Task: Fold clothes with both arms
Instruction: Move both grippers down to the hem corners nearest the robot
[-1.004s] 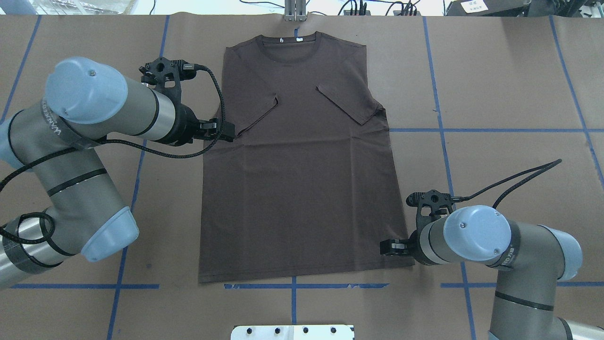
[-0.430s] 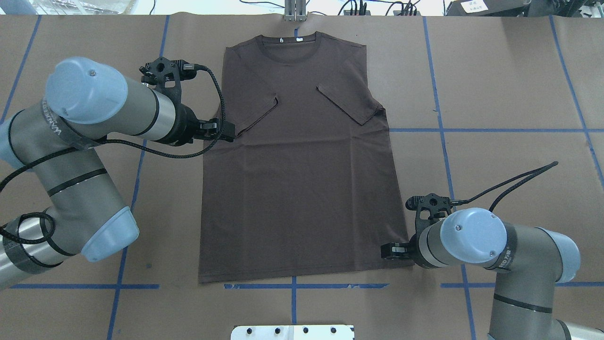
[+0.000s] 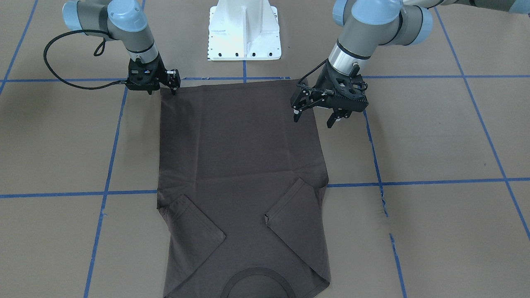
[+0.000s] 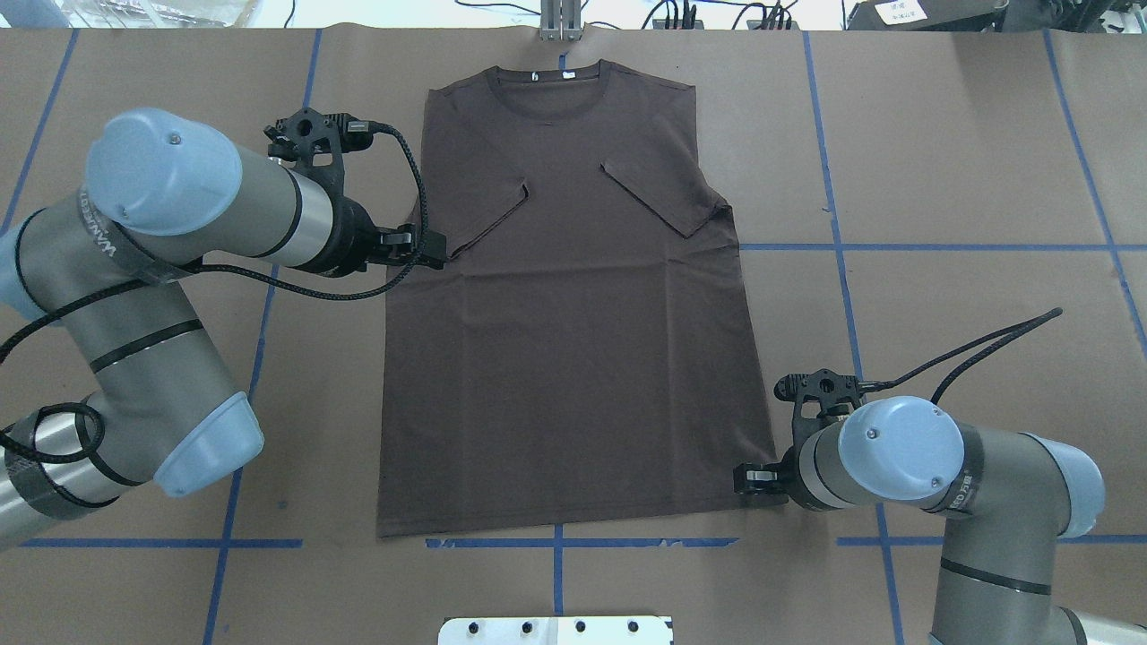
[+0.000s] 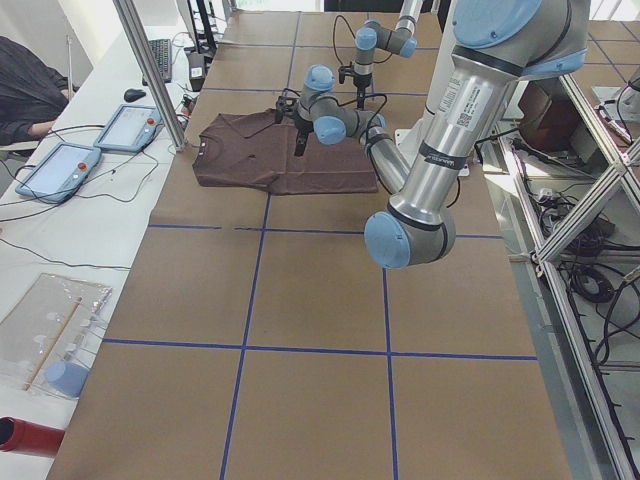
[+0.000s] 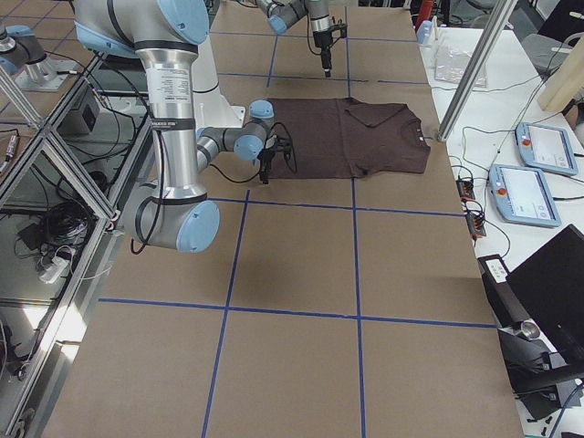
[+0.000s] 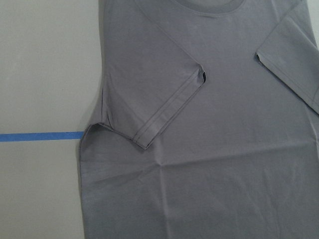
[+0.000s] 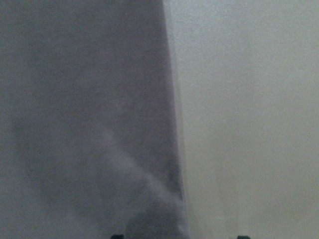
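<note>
Brown paper worktop (image 4: 941,134): dark grey-brown cotton T-shirt (image 4: 573,358), hem nearest robot. At its hem corner (image 3: 164,92), the right end effector (image 4: 748,480); by a sleeve (image 4: 484,224), the left end effector (image 3: 313,121) hovers. Both open, empty.

1 dark T-shirt (image 4: 573,358), 2 robot arms (image 4: 179,197) (image 4: 905,448), 2 black tools (image 3: 313,121) (image 3: 161,87), 1 white pedestal (image 3: 244,33), 2 tablets (image 5: 60,170) (image 5: 130,128)
</note>
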{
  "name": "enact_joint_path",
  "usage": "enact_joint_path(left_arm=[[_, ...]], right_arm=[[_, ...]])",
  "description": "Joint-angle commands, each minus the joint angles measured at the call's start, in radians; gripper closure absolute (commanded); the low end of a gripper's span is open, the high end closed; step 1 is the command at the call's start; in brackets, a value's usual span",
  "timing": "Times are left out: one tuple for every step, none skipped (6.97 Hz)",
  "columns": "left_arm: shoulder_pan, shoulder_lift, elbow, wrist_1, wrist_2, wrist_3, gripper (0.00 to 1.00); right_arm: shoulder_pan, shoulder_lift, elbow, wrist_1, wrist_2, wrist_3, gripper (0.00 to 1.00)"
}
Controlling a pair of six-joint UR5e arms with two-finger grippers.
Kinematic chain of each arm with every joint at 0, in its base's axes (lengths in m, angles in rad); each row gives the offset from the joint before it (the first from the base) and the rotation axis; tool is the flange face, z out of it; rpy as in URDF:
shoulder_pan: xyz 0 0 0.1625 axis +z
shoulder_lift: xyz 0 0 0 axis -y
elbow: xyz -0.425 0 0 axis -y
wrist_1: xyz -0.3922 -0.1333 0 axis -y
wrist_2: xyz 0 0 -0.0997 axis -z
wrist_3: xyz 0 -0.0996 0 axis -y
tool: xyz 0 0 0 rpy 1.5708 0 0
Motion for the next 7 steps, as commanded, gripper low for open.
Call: enact_joint_path(left_arm=[[0.0,0.0,0.001,0.001,0.0,0.001,0.0],[0.0,0.0,0.001,0.001,-0.001,0.001,0.0],[0.0,0.0,0.001,0.001,-0.005,0.001,0.0],[0.0,0.0,0.003,0.001,-0.002,0.001,0.0],[0.0,0.0,0.005,0.001,-0.001,0.001,0.0],[0.005,0.002,0.009,0.004,0.0,-0.011,0.0],[0.032,0.041,-0.009,0.003,-0.006,-0.072,0.0]], right_arm=[[0.001,0.0,0.0,0.0,0.003,-0.01,0.97],[0.002,0.0,0.003,0.003,0.016,-0.012,1.0],[0.002,0.0,0.008,0.005,0.015,-0.01,1.0],[0.002,0.0,0.008,0.005,0.013,-0.004,1.0],[0.004,0.001,0.015,0.006,0.012,0.0,1.0],[0.005,0.001,0.035,0.006,0.0,0.002,1.0],[0.009,0.007,0.045,0.014,0.013,0.0,1.0]])
